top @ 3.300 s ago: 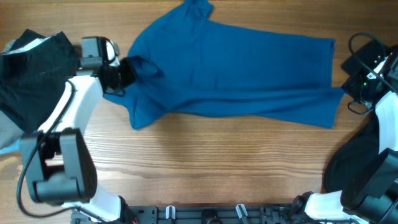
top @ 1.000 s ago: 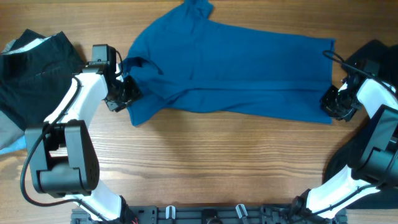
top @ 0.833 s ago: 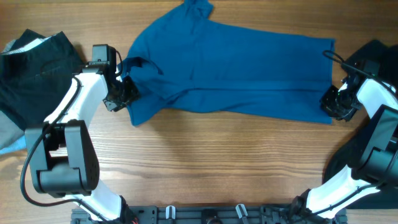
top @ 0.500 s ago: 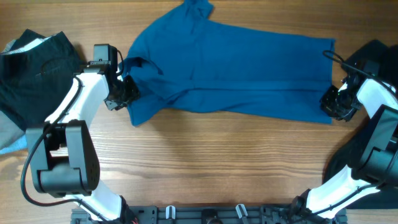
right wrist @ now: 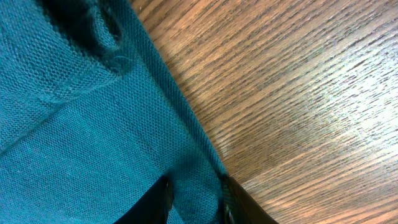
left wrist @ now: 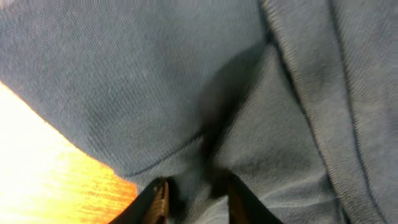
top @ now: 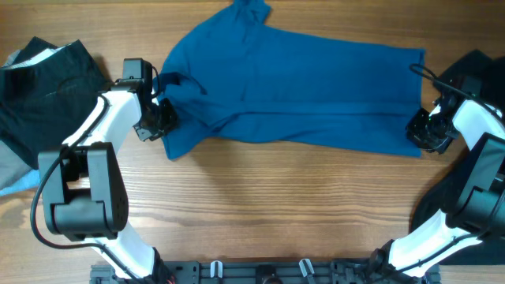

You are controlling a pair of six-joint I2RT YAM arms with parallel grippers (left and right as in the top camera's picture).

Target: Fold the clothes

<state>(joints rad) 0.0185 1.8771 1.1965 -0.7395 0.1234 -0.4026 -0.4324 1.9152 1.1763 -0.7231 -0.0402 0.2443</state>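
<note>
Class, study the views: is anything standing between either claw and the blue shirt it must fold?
Nothing visible does. The left claw is part open over the blue shirt at its sleeve end, the right claw at its hem corner. Both wrist views show blue fabric lying below the parted fingers.

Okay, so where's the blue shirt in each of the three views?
Overhead: the blue shirt lies spread across the upper middle of the wooden table.
Left wrist: shirt fills nearly everything; table at lower left.
Right wrist: shirt covers the left; table on the right.
Shared landmark: the shirt's edge against the wood grain.
</note>
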